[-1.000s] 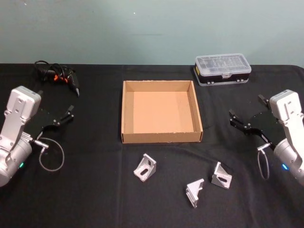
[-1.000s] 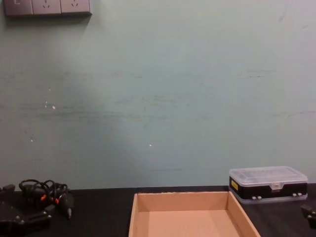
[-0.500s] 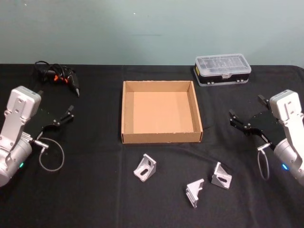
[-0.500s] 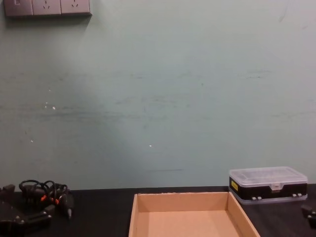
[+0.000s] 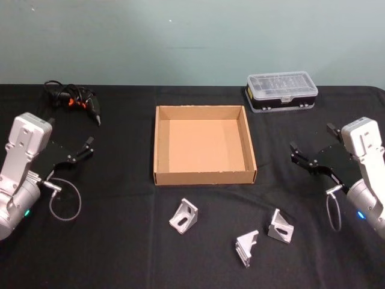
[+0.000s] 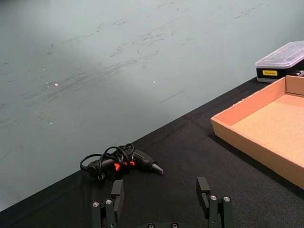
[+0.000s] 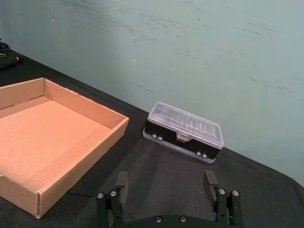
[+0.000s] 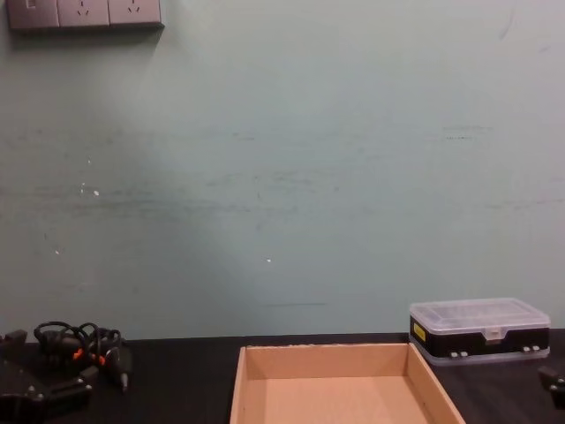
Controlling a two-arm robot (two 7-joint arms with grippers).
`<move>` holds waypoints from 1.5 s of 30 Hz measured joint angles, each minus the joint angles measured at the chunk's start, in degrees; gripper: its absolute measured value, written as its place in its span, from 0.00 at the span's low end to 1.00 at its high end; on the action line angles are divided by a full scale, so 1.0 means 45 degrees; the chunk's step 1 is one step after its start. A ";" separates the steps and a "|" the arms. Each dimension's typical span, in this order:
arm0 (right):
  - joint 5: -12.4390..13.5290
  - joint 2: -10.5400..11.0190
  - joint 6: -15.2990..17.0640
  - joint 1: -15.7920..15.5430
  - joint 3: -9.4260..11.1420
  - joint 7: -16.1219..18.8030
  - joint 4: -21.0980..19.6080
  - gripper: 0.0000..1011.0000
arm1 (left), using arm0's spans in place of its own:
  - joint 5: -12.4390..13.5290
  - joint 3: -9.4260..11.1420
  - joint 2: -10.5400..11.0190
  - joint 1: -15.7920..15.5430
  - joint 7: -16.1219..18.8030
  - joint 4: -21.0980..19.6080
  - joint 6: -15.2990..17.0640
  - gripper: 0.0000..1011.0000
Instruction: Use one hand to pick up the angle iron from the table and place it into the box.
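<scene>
Silver metal angle irons (image 5: 184, 215) are lying on the black table (image 5: 120, 253) before the tan cardboard box (image 5: 204, 176). The black right claw gripper (image 5: 311, 138), spread wide, is hovering nearest them; the left claw gripper (image 5: 70, 132) is gaping too.

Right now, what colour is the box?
The box is tan cardboard brown, clearest in the head view.

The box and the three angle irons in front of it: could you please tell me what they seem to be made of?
The box looks like plain cardboard: matte tan, thin walls with slightly ragged edges. The angle irons look like metal, perhaps aluminium: pale silver-grey with a dull sheen; the alloy is unclear.
</scene>
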 joint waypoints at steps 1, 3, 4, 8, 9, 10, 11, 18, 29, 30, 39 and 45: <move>0.0000 0.0000 0.0000 0.0000 0.0000 0.0000 0.0000 0.99 | 0.0000 0.0000 0.0000 -0.0001 0.0000 0.0000 0.0000 0.99; 0.0000 0.0000 0.0001 0.0000 0.0000 -0.0001 0.0000 0.99 | 0.0000 0.0001 0.0000 0.0000 0.0000 0.0000 0.0000 0.99; 0.0000 0.0000 0.0000 0.0000 0.0000 0.0000 0.0000 0.99 | 0.0000 0.0000 0.0000 -0.0001 0.0000 -0.0001 0.0000 0.99; 0.0000 0.0000 0.0000 0.0000 0.0000 0.0000 0.0000 0.99 | 0.0000 0.0000 0.0000 -0.0001 0.0000 0.0000 0.0000 0.99; 0.0000 0.0000 0.0001 0.0000 0.0000 0.0000 0.0000 0.99 | 0.0000 0.0000 0.0000 -0.0001 0.0000 0.0000 0.0000 0.99; 0.0000 0.0000 0.0000 0.0000 0.0000 0.0000 0.0000 0.99 | 0.0000 0.0000 0.0000 -0.0001 0.0000 0.0000 0.0000 0.99; 0.0000 0.0000 0.0001 0.0000 0.0000 0.0000 0.0000 0.99 | 0.0000 0.0000 0.0000 -0.0001 0.0000 0.0000 0.0000 0.99; 0.0000 0.0000 0.0001 0.0000 0.0000 0.0000 0.0000 0.99 | 0.0000 0.0001 0.0000 -0.0001 0.0000 0.0000 0.0000 0.99; 0.0000 0.0000 0.0000 0.0000 0.0000 0.0000 -0.0001 0.99 | 0.0000 0.0001 0.0000 -0.0001 0.0000 0.0000 0.0000 0.99; 0.0000 0.0000 0.0001 0.0000 0.0000 0.0000 0.0000 0.99 | 0.0000 0.0000 0.0000 -0.0001 0.0001 0.0000 0.0000 0.99; -0.0005 -0.0007 0.0001 0.0000 0.0008 0.0007 0.0001 0.99 | 0.0001 0.0001 0.0000 -0.0001 0.0000 0.0000 0.0000 0.99; -0.0010 -0.0029 -0.0010 -0.0098 0.0206 0.0245 -0.0071 0.99 | 0.0000 0.0001 0.0000 -0.0001 0.0000 0.0000 0.0000 0.99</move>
